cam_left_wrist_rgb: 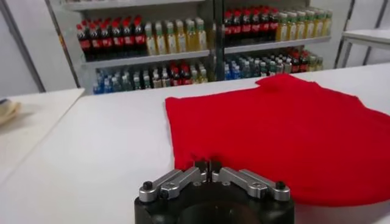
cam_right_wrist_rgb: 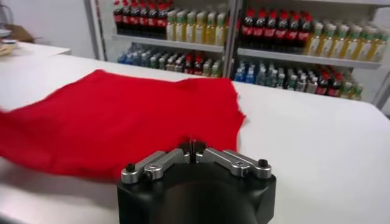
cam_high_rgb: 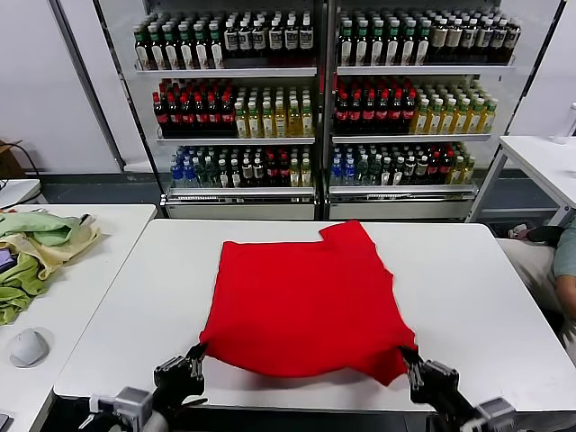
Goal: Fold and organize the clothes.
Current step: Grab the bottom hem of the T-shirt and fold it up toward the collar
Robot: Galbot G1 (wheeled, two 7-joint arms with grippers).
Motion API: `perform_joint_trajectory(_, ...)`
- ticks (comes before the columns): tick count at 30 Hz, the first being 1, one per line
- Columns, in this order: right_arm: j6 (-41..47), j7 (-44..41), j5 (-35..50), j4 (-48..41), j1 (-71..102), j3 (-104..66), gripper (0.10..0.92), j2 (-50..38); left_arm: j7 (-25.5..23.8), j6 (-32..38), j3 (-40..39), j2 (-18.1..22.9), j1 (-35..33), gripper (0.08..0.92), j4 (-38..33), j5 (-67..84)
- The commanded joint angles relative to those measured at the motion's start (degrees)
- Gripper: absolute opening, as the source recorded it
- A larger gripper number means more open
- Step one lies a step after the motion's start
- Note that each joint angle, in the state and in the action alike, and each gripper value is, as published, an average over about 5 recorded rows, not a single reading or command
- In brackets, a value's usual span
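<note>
A red T-shirt (cam_high_rgb: 306, 310) is spread across the middle of a white desk (cam_high_rgb: 468, 297), its near hem lifted off the surface. The left gripper (cam_high_rgb: 198, 354) is seen at the shirt's near left corner and the right gripper (cam_high_rgb: 407, 358) at its near right corner, each with jaws clamped on the hem. Behind the desk, glass-fronted coolers (cam_high_rgb: 319, 108) are stocked with bottled drinks. Green and yellow cloths (cam_high_rgb: 36, 247) are heaped on a side desk (cam_high_rgb: 90, 279) beside a mouse (cam_high_rgb: 29, 346).

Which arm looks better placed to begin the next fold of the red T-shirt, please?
Neither clearly: the left gripper grips the red T-shirt at its near left corner and the right gripper at its near right corner, jaws shut, so both would probably lift together.
</note>
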State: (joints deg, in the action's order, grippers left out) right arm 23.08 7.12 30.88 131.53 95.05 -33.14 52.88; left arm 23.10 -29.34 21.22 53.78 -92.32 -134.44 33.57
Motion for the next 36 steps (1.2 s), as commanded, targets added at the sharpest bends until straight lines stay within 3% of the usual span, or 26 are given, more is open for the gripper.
perform_joint_trajectory(1,1.9,2.1,1.0,-6.7,-13.1,4.8,0.118,-0.4,-2.1,0.3,-1.4,1.6,16.7,0.088,14.8,7.1)
perform_joint_trajectory(13,2.4,2.7,-1.3,-13.1,-20.5,11.4,0.118,1.9,-4.9,0.3,-3.7,2.9,24.3,0.088,23.1,6.5)
perform_joint_trajectory(22,2.9,3.2,-2.6,-14.5,-21.5,12.1,0.118,2.5,-9.2,0.3,-5.8,3.3,25.3,0.088,24.1,2.6)
perform_joint_trajectory(36,3.4,3.5,-4.2,-16.4,-22.1,13.4,0.118,3.8,-11.2,1.0,-7.4,4.2,29.0,0.088,30.5,-0.4)
